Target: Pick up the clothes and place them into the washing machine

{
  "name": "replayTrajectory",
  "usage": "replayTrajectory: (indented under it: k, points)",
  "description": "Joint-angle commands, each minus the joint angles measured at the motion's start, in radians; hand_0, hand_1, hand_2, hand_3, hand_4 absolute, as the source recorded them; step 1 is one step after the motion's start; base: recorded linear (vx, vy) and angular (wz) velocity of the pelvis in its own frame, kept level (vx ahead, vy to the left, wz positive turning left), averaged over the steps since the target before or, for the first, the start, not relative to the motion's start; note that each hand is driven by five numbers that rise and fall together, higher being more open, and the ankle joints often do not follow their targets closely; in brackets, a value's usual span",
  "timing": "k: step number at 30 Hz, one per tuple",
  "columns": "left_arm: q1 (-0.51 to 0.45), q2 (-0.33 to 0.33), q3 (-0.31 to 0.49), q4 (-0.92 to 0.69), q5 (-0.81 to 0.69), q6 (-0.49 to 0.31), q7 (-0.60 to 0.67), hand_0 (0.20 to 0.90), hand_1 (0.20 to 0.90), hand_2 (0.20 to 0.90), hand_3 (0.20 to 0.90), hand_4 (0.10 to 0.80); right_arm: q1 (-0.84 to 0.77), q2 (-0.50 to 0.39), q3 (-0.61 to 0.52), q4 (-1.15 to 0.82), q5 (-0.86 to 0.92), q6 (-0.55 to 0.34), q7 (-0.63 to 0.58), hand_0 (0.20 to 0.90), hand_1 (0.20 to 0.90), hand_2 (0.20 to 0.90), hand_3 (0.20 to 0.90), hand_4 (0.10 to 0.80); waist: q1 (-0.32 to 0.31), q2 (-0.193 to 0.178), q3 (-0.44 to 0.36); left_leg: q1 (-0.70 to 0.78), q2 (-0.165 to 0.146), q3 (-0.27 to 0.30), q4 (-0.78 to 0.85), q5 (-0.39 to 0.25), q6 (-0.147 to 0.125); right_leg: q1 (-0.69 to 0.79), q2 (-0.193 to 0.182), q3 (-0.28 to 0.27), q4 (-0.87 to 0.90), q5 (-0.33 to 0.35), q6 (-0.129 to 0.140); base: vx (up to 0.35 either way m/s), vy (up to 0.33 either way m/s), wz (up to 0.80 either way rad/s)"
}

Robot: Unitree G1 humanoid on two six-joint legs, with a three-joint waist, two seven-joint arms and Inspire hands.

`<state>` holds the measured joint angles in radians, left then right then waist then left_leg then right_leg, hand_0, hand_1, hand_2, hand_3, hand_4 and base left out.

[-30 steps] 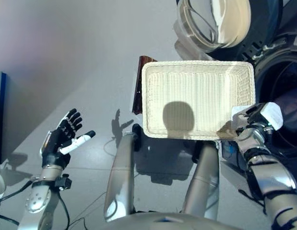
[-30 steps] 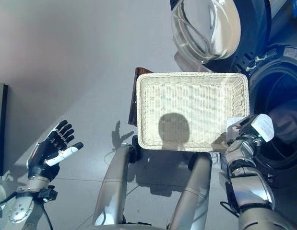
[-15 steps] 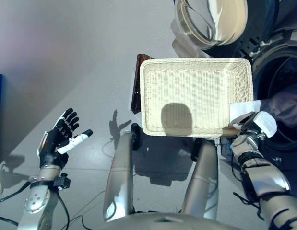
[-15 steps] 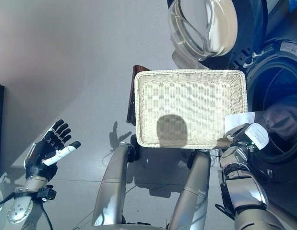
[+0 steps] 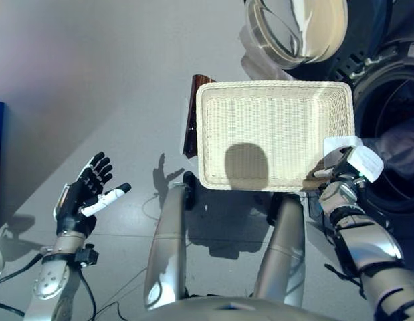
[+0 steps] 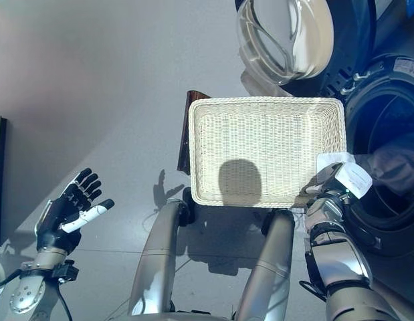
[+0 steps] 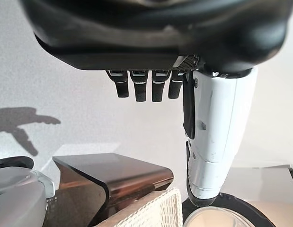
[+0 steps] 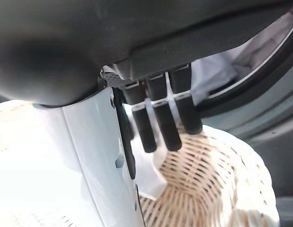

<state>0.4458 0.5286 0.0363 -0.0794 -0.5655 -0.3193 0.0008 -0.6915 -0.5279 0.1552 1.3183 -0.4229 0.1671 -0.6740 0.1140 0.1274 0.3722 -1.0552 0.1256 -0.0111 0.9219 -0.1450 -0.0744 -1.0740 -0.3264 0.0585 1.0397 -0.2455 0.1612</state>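
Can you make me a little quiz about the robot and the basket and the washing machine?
1. True or false: the wicker basket has clothes piled in it.
2. Which hand is next to the basket's corner: A) the left hand or B) the right hand?
3. Fill in the gap: the washing machine door is ____.

Key:
1. False. The basket looks empty; some cloth shows inside the machine's drum.
2. B. The left hand is out over the floor, fingers spread, holding nothing.
3. Open.
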Motion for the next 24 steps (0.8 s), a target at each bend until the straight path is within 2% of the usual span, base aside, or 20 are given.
replayTrajectory:
  k: [1, 8, 24]
  points:
    - [-0.018, 0.034, 0.027, -0.020, -0.011, -0.125, -0.003, 0.900, 0.900, 0.900, 0.900, 0.800, 0.010, -0.115, -0.014, -0.020, -0.020, -0.021, -0.118, 0.900, 0.900, 0.900, 0.900, 0.800, 0.009, 0.013, -0.053, 0.013, 0.030, 0.002, -0.105, 0.012, -0.015, -0.014, -0.011, 0.015, -0.083, 0.061, 0.000, 0.000, 0.000, 0.00]
    - [-0.025, 0.043, 0.005, -0.012, -0.016, -0.136, -0.015, 0.900, 0.900, 0.900, 0.900, 0.800, 0.038, -0.132, -0.021, -0.042, -0.028, -0.031, -0.158, 0.900, 0.900, 0.900, 0.900, 0.800, 0.010, 0.008, -0.059, 0.042, 0.029, 0.001, -0.130, 0.020, -0.015, 0.021, -0.013, 0.006, -0.108, 0.067, 0.004, 0.000, 0.000, 0.00]
    - [-0.033, 0.056, -0.020, 0.003, -0.031, -0.136, -0.038, 0.900, 0.900, 0.900, 0.900, 0.800, 0.050, -0.144, -0.015, -0.006, -0.041, -0.028, -0.161, 0.900, 0.900, 0.900, 0.900, 0.800, 0.015, 0.007, -0.078, 0.095, 0.032, 0.006, -0.188, 0.038, -0.021, 0.080, -0.018, -0.003, -0.167, 0.081, 0.009, 0.008, -0.001, -0.01]
